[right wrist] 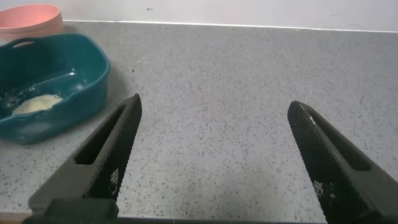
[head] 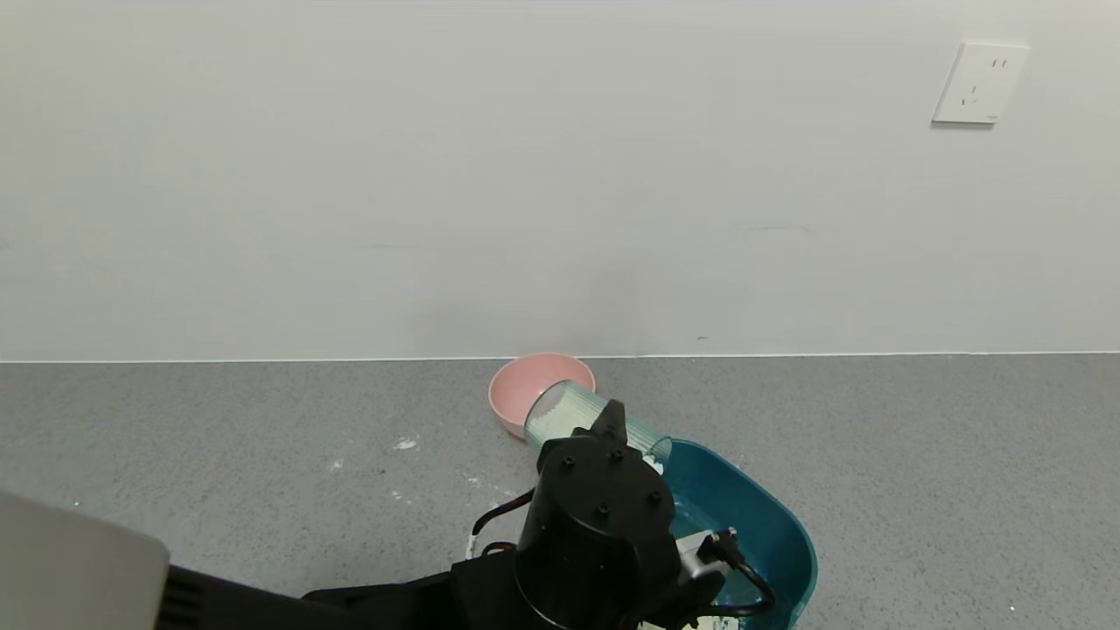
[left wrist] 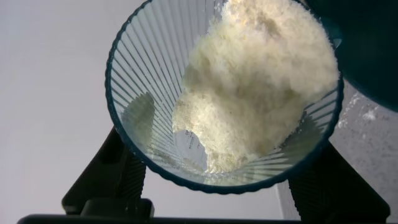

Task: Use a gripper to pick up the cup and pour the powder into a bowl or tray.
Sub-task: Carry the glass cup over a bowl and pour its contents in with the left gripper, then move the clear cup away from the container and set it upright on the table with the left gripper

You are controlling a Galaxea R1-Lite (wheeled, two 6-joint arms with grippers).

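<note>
My left gripper (head: 604, 437) is shut on the cup (head: 569, 416), a ribbed pale blue-green mug tipped far onto its side above the far rim of the dark teal tub (head: 770, 516). The left wrist view looks straight into the cup's mouth (left wrist: 143, 124). The white powder (left wrist: 261, 81) is heaped against the wall of the cup nearest the tub's edge (left wrist: 373, 56). The black fingers (left wrist: 118, 174) flank the cup. A small heap of powder (right wrist: 37, 102) lies on the tub's floor. My right gripper (right wrist: 214, 124) hangs open over bare counter, right of the tub (right wrist: 87, 81).
A small pink bowl (head: 525, 389) stands just behind the cup, against the wall, and shows again as the pink bowl (right wrist: 31, 15) beyond the tub. Spilled white specks (head: 404, 444) dot the grey counter left of the arm. A wall socket (head: 980, 83) sits high on the right.
</note>
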